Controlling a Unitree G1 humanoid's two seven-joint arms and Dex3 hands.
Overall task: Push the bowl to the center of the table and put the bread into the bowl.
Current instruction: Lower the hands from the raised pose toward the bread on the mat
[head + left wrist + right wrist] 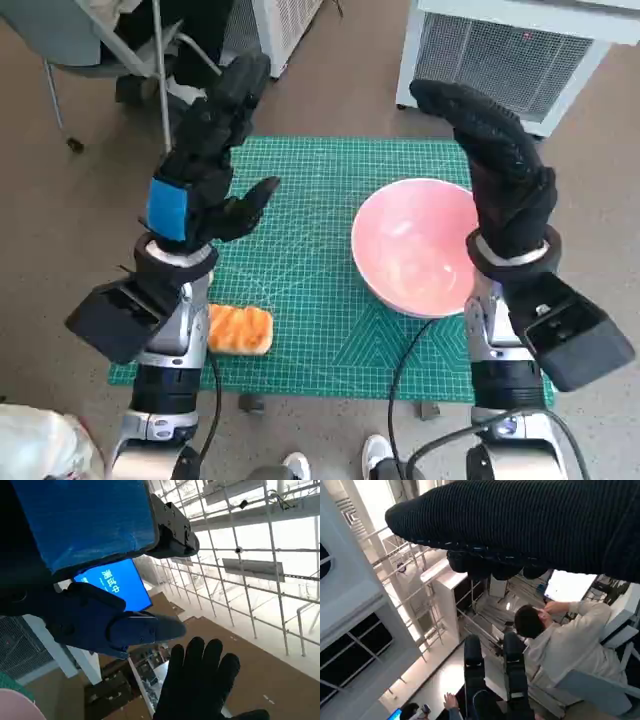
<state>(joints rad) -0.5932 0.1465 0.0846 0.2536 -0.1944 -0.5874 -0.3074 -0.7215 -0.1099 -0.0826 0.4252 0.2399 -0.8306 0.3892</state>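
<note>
Hiding bread (240, 330) end, left hand (205, 165) spread, empty; right hand (500, 170) likewise, overlapping bowl (410, 245) rim.

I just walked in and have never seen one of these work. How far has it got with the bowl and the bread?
Nothing looks done yet. The pink bowl sits toward the right of the green mat, empty. The bread lies at the mat's near left corner. The left hand and right hand are raised and hold nothing. Both pushing and loading remain.
</note>
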